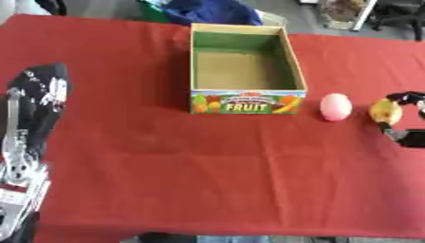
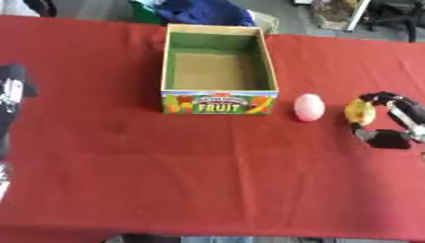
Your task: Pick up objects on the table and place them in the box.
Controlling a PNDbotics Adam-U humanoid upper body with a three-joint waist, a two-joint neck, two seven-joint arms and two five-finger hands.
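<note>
An open cardboard box (image 1: 245,102) marked FRUIT stands at the table's far middle, with nothing visible inside. Just right of it lies a pink ball (image 2: 309,107). Further right is a small yellow fruit (image 2: 360,112), and my right hand (image 2: 392,121) is wide open at it, one finger on either side of it. My left hand (image 1: 35,102) hovers near the left edge, away from the objects; its fingers are hard to make out.
A red cloth (image 1: 207,166) covers the table, with wide bare room in front of the box. Blue fabric (image 1: 212,12) lies beyond the far edge behind the box.
</note>
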